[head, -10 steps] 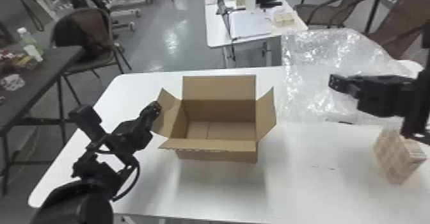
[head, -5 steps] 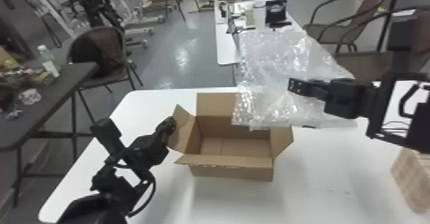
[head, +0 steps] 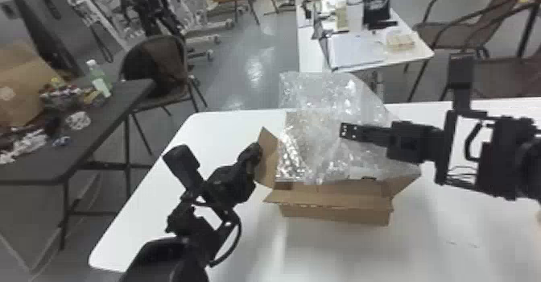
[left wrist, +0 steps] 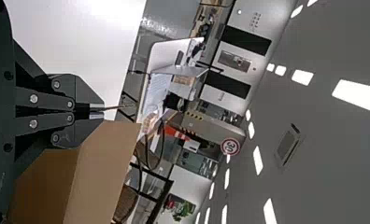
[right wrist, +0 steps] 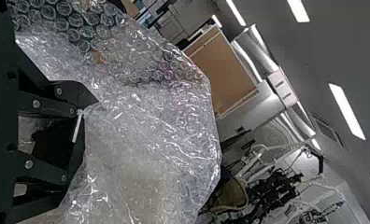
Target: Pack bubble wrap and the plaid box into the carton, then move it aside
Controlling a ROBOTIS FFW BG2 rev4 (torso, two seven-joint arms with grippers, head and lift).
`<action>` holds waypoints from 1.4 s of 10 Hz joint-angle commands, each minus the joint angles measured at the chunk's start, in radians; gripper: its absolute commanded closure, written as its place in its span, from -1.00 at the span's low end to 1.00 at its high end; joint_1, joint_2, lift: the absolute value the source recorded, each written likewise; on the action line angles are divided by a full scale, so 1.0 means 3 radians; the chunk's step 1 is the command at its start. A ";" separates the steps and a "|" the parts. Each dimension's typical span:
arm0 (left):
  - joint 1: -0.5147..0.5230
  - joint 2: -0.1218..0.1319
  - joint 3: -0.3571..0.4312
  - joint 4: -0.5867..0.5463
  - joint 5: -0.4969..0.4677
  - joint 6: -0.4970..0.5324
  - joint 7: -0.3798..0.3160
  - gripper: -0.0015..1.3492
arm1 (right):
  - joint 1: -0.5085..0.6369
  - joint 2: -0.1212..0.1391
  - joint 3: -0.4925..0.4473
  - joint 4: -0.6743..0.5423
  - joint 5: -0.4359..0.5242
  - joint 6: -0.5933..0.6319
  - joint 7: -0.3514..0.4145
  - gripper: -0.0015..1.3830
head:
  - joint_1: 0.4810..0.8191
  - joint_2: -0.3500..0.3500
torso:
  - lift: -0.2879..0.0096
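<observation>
Black two-fingered left gripper is clamped on the left flap of the open brown cardboard carton, I guess so it doesn't skate around. Above the carton, the black right gripper has the clear crinkly bubble wrap pinched, draped over the opening, probably lined up to drop in. Way behind the carton there's a small white table.
</observation>
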 commanded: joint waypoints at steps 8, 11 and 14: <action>0.0238 0.0110 -0.0334 -0.0102 0.0193 -0.0406 0.0613 0.80 | 0.0052 0.0007 0.0174 0.0386 0.0415 -0.0080 -0.0160 0.70 | 0.07 1.00 | -0.18; 0.0238 0.0151 -0.0329 -0.0097 0.0233 -0.0411 0.0618 0.80 | 0.0114 0.0007 0.0164 0.0274 0.0619 -0.0126 -0.0267 -0.65 | 0.15 0.98 | -0.18; 0.0248 0.0151 -0.0304 -0.0097 0.0259 -0.0400 0.0618 0.80 | 0.0380 0.0007 -0.0076 -0.0355 0.1115 -0.0541 -0.0278 -0.82 | 0.08 0.95 | -0.18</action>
